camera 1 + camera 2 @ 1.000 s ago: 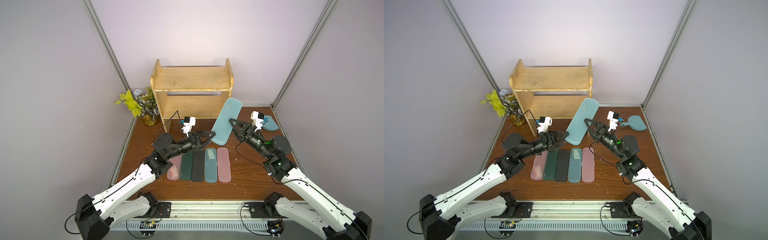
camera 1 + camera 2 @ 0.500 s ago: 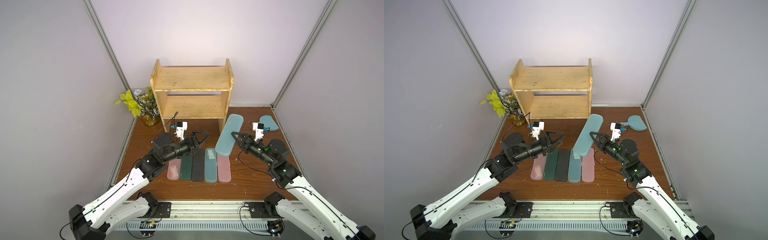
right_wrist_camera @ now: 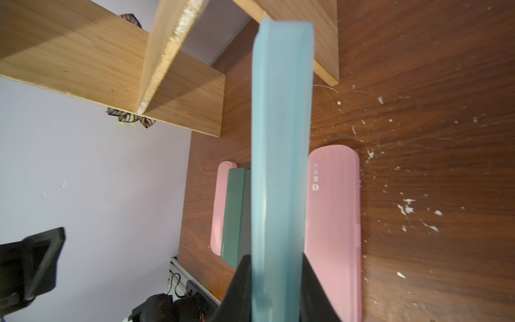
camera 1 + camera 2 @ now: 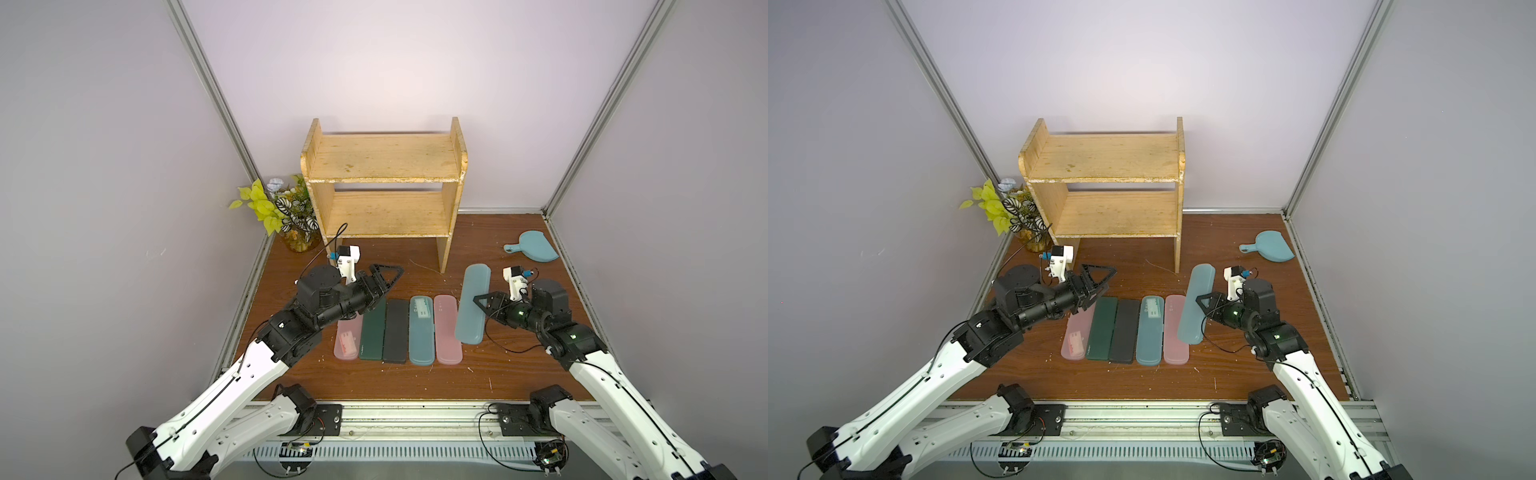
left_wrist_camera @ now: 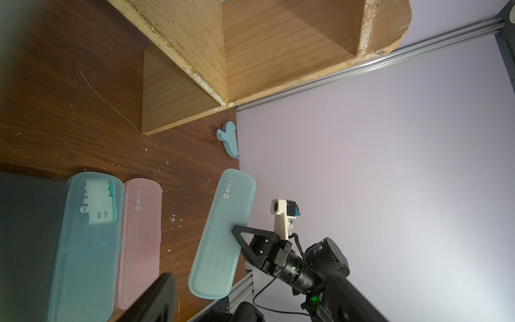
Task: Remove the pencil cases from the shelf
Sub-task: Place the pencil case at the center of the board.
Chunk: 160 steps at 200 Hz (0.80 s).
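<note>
Brown table [image 4: 374, 386], shelf [image 4: 382, 162] now bare: right gripper [image 4: 478, 300], clamped on the last teal case [image 4: 468, 322], brings it down beside the row [image 4: 395, 324]; left gripper [image 4: 386, 283] newly open, empty.

Shelf [image 4: 382, 166] is a scuffed two-tier pale wood rack standing at the back. In front of it five cases lie flat, side by side: pink case [image 4: 347, 343], dark green case [image 4: 372, 332], black case [image 4: 395, 330], teal case [image 4: 422, 328], second pink case [image 4: 446, 328]. The sixth case [image 4: 473, 305], also teal, hangs tilted, pinched in the right gripper [image 4: 477, 299], just beside the row.
</note>
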Motion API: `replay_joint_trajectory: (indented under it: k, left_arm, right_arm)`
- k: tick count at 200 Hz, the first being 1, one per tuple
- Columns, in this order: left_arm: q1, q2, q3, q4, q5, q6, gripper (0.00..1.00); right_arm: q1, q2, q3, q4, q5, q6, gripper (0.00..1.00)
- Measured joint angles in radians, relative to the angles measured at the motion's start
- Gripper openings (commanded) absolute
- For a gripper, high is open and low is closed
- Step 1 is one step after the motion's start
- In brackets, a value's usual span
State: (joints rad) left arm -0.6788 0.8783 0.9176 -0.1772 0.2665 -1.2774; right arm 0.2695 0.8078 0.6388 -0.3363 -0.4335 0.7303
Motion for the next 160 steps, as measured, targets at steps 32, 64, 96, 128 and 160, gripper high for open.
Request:
replay_joint_trajectory:
  k: [32, 64, 96, 128, 160]
  left_arm:
    - [0.002, 0.012, 0.000, 0.000, 0.001, 0.000, 0.80]
    - [0.006, 0.025, 0.000, 0.004, 0.002, 0.000, 0.80]
    - [0.007, 0.048, 0.000, 0.024, 0.010, 0.000, 0.80]
    - [0.010, 0.072, 0.000, 0.048, 0.018, -0.001, 0.80]
    - [0.013, 0.087, 0.000, 0.069, 0.021, -0.001, 0.79]
  right_arm:
    - [-0.065, 0.059, -0.016, -0.062, -0.035, -0.131, 0.20]
    - [-0.117, 0.109, -0.034, -0.093, -0.063, -0.246, 0.20]
    - [-0.150, 0.153, -0.065, -0.086, -0.101, -0.338, 0.20]
    - [-0.161, 0.185, -0.121, -0.055, -0.136, -0.388, 0.20]
    - [-0.163, 0.232, -0.145, 0.005, -0.173, -0.397, 0.20]
